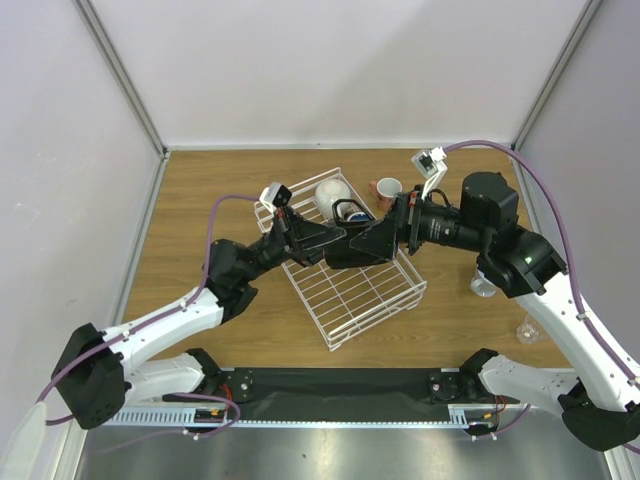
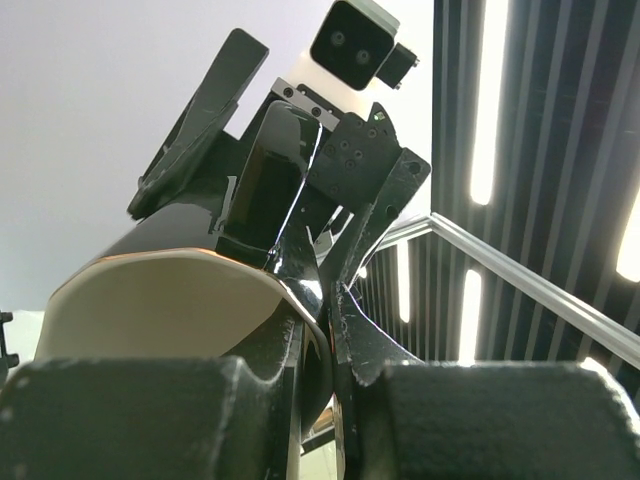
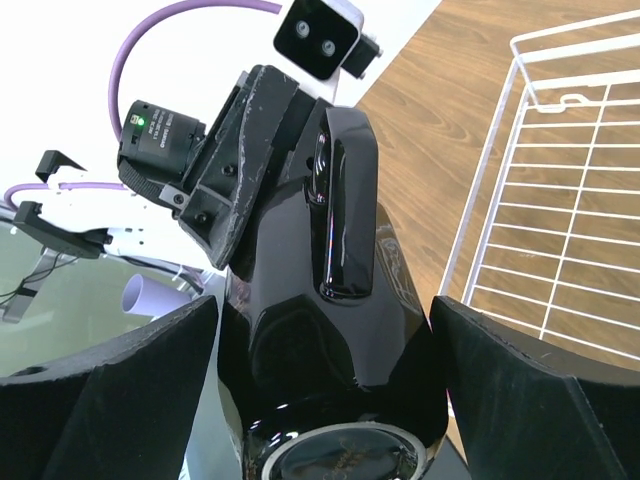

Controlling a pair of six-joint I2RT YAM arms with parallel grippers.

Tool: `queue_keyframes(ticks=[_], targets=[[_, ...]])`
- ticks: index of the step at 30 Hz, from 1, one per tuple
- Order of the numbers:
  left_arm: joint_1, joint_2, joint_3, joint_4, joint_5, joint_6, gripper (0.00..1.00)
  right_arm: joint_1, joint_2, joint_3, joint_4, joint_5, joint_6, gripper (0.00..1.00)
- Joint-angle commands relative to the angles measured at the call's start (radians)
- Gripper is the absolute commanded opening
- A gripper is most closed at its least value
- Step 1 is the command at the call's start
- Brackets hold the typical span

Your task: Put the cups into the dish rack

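A black mug with a white inside (image 1: 352,250) hangs between my two grippers above the white wire dish rack (image 1: 352,303). My left gripper (image 1: 328,240) is shut on the mug's rim, one finger inside and one outside; the left wrist view (image 2: 335,310) shows the mug's white inside (image 2: 150,310). My right gripper (image 1: 374,243) holds the mug's base end, with its fingers (image 3: 130,390) against both sides of the mug's body (image 3: 320,340). A cream-white mug (image 1: 333,193) and a navy mug (image 1: 350,212) sit in the rack's far end. A salmon-pink mug (image 1: 388,188) stands on the table beyond the rack.
Two pale, glassy cups (image 1: 483,287) (image 1: 527,330) stand on the wooden table right of the rack, beside the right arm. The rack's near part (image 3: 560,250) holds nothing. Grey walls close in the table on three sides.
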Motion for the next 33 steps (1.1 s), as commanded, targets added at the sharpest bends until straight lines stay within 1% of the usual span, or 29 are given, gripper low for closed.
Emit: queue_keyframes(ticks=[1, 4, 7, 8, 9, 10, 11, 12, 13, 15, 16, 17, 18, 19, 20, 21, 22, 23, 24, 25, 26, 27, 28, 30, 32, 33], targets=[[-0.008, -0.012, 0.079, 0.192, -0.058, -0.03, 0.0, -0.002, -0.022, -0.019, 0.046, -0.056, 0.022, 0.94], [-0.008, -0.007, 0.071, 0.205, -0.064, -0.035, 0.0, -0.013, -0.024, -0.025, 0.047, -0.068, 0.026, 0.9], [-0.008, 0.0, 0.076, 0.202, -0.053, -0.032, 0.0, -0.025, -0.024, -0.027, 0.052, -0.093, 0.032, 0.79], [-0.008, 0.002, 0.077, 0.198, -0.044, -0.024, 0.0, -0.03, -0.022, -0.03, 0.057, -0.099, 0.035, 0.65], [-0.006, 0.002, 0.079, 0.184, -0.038, -0.019, 0.0, -0.039, -0.019, -0.031, 0.066, -0.105, 0.043, 0.55], [-0.006, 0.0, 0.079, 0.172, -0.024, -0.013, 0.0, -0.04, -0.021, -0.033, 0.072, -0.107, 0.049, 0.4], [-0.008, -0.001, 0.077, 0.158, -0.016, -0.001, 0.07, -0.045, -0.018, -0.028, 0.075, -0.104, 0.051, 0.0], [-0.006, -0.013, 0.071, 0.131, -0.007, 0.007, 0.21, -0.05, -0.013, -0.027, 0.075, -0.102, 0.055, 0.0], [-0.005, -0.029, 0.048, 0.118, -0.004, 0.019, 0.53, -0.056, -0.009, -0.025, 0.072, -0.096, 0.054, 0.0], [0.014, -0.078, 0.015, 0.039, -0.006, 0.077, 0.83, -0.062, 0.001, -0.01, 0.034, -0.066, 0.049, 0.0], [0.026, -0.148, -0.01, -0.098, 0.0, 0.109, 0.99, -0.074, 0.004, -0.005, 0.023, -0.035, 0.04, 0.0], [0.046, -0.182, -0.019, -0.165, 0.022, 0.17, 1.0, -0.08, 0.007, -0.002, 0.015, -0.029, 0.039, 0.0], [0.088, -0.22, -0.029, -0.225, 0.036, 0.195, 1.0, -0.089, 0.011, -0.001, -0.006, -0.015, 0.037, 0.0], [0.115, -0.278, -0.045, -0.35, 0.059, 0.217, 1.0, -0.096, 0.025, 0.008, -0.02, 0.009, 0.031, 0.0], [0.141, -0.315, -0.05, -0.415, 0.077, 0.264, 1.0, -0.103, 0.033, 0.013, -0.034, 0.026, 0.028, 0.0], [0.191, -0.348, -0.047, -0.518, 0.105, 0.301, 1.0, -0.105, 0.04, 0.019, -0.067, 0.051, 0.025, 0.0], [0.213, -0.377, -0.008, -0.632, 0.109, 0.351, 1.0, -0.103, 0.068, 0.033, -0.086, 0.071, 0.019, 0.0], [0.231, -0.418, 0.026, -0.902, 0.109, 0.475, 1.0, -0.094, 0.083, 0.044, -0.106, 0.127, 0.002, 0.0], [0.256, -0.426, 0.062, -1.025, 0.082, 0.541, 1.0, -0.085, 0.103, 0.054, -0.158, 0.167, -0.006, 0.0], [0.261, -0.428, 0.139, -1.122, 0.065, 0.6, 1.0, -0.076, 0.144, 0.083, -0.19, 0.224, -0.013, 0.0], [0.261, -0.413, 0.178, -1.299, 0.041, 0.701, 1.0, -0.062, 0.172, 0.1, -0.222, 0.317, -0.017, 0.0], [0.261, -0.396, 0.213, -1.366, 0.018, 0.741, 1.0, -0.056, 0.198, 0.116, -0.291, 0.373, -0.012, 0.0], [0.261, -0.38, 0.276, -1.426, -0.014, 0.773, 1.0, -0.053, 0.223, 0.133, -0.317, 0.404, -0.011, 0.0], [0.261, -0.334, 0.324, -1.512, -0.035, 0.846, 1.0, -0.042, 0.301, 0.165, -0.366, 0.46, -0.011, 0.0], [0.261, -0.308, 0.373, -1.537, -0.062, 0.887, 1.0, -0.034, 0.37, 0.185, -0.374, 0.471, -0.014, 0.0], [0.261, -0.287, 0.384, -1.548, -0.065, 0.895, 1.0, -0.031, 0.393, 0.194, -0.387, 0.502, -0.009, 0.0]])
